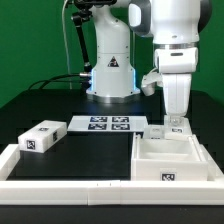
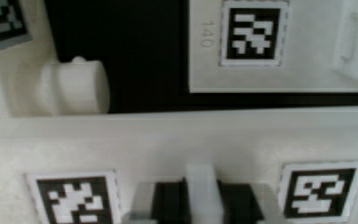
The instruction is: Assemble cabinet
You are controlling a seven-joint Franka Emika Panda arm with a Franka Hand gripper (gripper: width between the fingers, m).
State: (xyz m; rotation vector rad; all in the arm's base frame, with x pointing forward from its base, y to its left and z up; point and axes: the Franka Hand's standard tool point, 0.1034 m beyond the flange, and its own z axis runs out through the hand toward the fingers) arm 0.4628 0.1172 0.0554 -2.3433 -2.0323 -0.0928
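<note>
The white open box body of the cabinet stands at the exterior view's right, with a tag on its front face. My gripper reaches straight down onto a separate tagged white panel. In the wrist view the two black fingers close against a thin white handle of that panel, between two tags; the gripper is shut on it. A smaller white tagged block lies apart at the exterior view's left. A round white peg and another tagged white part show past the panel.
The marker board lies in front of the robot base. Low white border rails run along the front and left of the black table. The robot base stands behind.
</note>
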